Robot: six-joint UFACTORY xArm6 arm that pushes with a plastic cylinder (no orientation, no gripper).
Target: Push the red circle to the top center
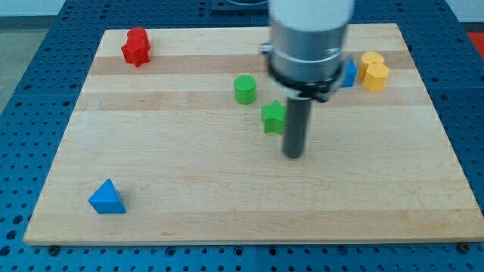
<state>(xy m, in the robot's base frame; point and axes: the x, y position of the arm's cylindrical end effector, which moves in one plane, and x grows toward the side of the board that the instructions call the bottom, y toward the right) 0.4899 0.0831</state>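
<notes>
Plainly, my tip [293, 155] stood just right of the green star-like block [274, 116], well apart from the red blocks [136, 46] at the table's [227, 204] top-left corner; which was the circle I could not tell. Crossing risked nudging the green cylinder [244, 89]. No fingers here. Pale wood table on blue perforated base [23, 113]

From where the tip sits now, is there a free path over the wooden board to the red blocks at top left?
Probably yes. My tip rests just right of the green star-like block, below the green cylinder. The red blocks lie far up-left; swinging below both greens crosses only bare wooden board.
</notes>
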